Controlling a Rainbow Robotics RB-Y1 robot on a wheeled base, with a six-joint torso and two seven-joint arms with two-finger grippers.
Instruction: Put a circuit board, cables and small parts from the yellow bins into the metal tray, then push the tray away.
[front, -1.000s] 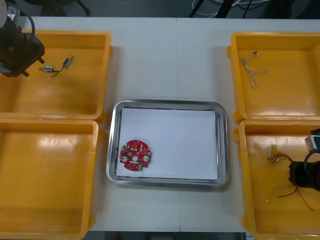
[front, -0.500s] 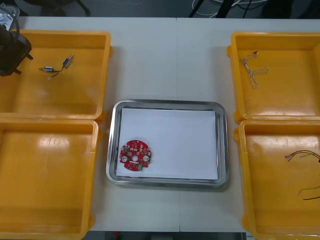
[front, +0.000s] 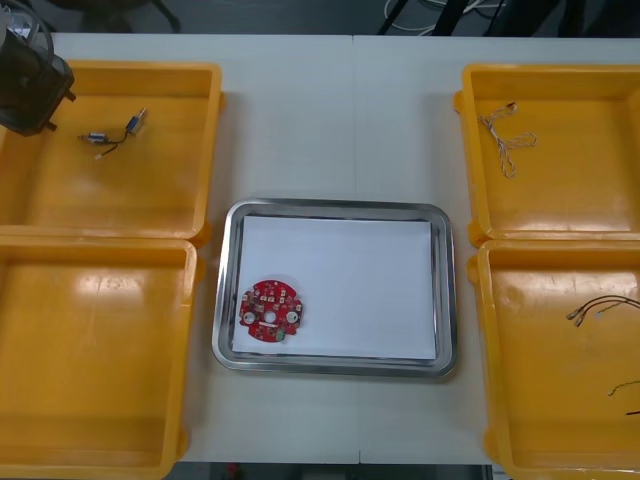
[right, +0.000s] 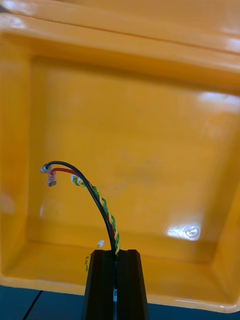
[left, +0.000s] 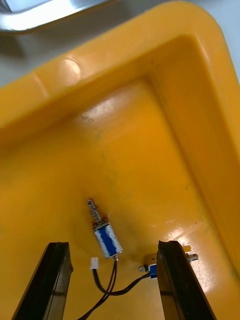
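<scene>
Four yellow bins (front: 212, 100) stand on the light table (front: 340, 120), two along each side edge, with the metal tray (front: 447, 290) between them near the table's middle. The tray is lined white, and a round red circuit board (front: 270, 311) lies flat in its near-left corner, close to the rim. The left gripper (front: 30, 75) hangs over the far-left corner of the far-left bin (front: 150, 200). In the left wrist view, the left gripper (left: 112, 245) has its fingers (left: 57, 275) wide apart and clamped on nothing. A small metal part (left: 106, 237) with a blue-and-white body lies on the bin floor between them. A second small part (left: 150, 270) lies just beside the other finger, and thin black wires run from both. The near-left bin (front: 100, 350) lies below it along the same edge. In the far-right bin (front: 580, 200), a pale twisted cable (front: 505, 135) rests near the far-left corner. The right gripper (right: 115, 252) is over the near-right bin (front: 530, 400), its fingers pressed together on a cable bundle (right: 95, 195) of black, red and yellow strands that arches up from between them. In the front view, the bundle (front: 600, 307) is at the bin's right edge.
</scene>
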